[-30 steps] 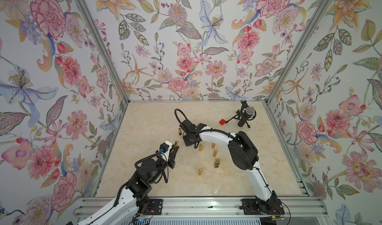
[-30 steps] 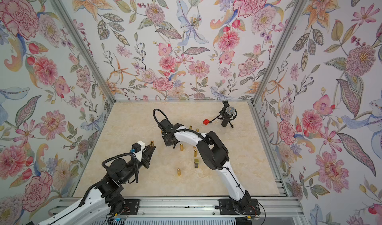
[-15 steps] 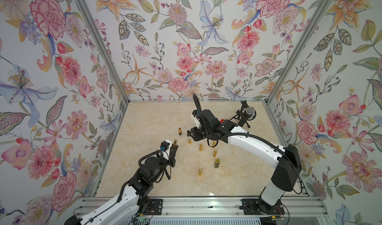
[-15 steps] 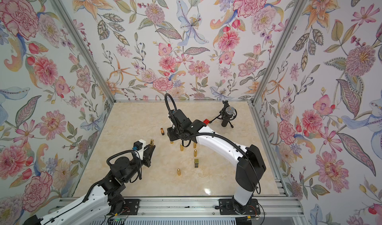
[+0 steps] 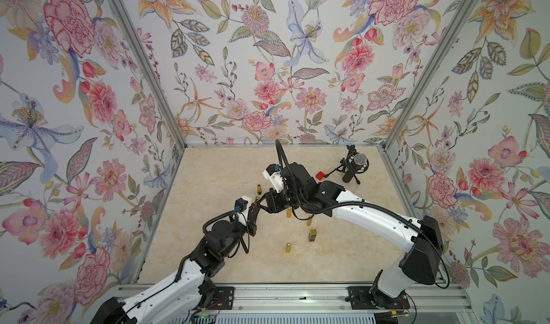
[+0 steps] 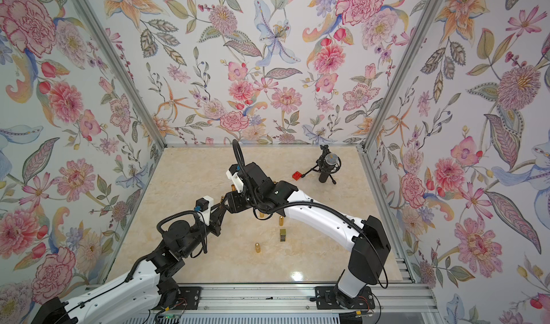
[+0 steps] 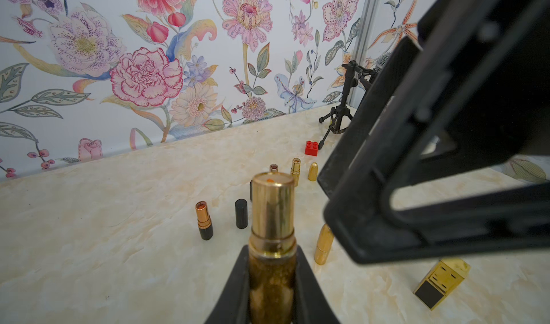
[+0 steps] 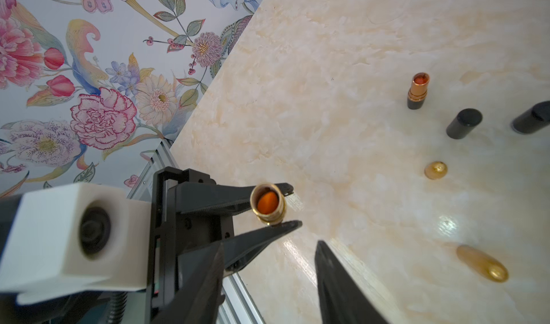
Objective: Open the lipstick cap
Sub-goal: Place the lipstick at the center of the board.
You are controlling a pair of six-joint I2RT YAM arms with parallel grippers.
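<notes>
In both top views the right arm has changed most. A second ago it was folded over the middle of the marble table. Now it reaches in from the near right, and the right gripper sits just beside the left gripper. The left arm has barely shifted and holds the gold lipstick above the table, left of centre.

I count two arms, one microphone on a tripod at the far right, and one red brick near it. Five small items are in the open: one copper lipstick, one square gold case and three rounded gold pieces.

In the left wrist view, the left gripper's fingers pinch the glittery base of the gold lipstick. It stands upright with no cap, and a speck of orange shows at its tip. The right gripper's dark body looms close and blurred. On the table beyond I count two copper-topped tubes, two black cylinders, two rounded gold pieces, one slim gold tube and one square gold case.

In the right wrist view, the right gripper has its jaws spread with nothing between them, its tips just short of the left gripper. The gold lipstick is seen end-on, with an orange stick inside its rim. Beyond it are one copper lipstick, two black cylinders and two rounded gold pieces.
</notes>
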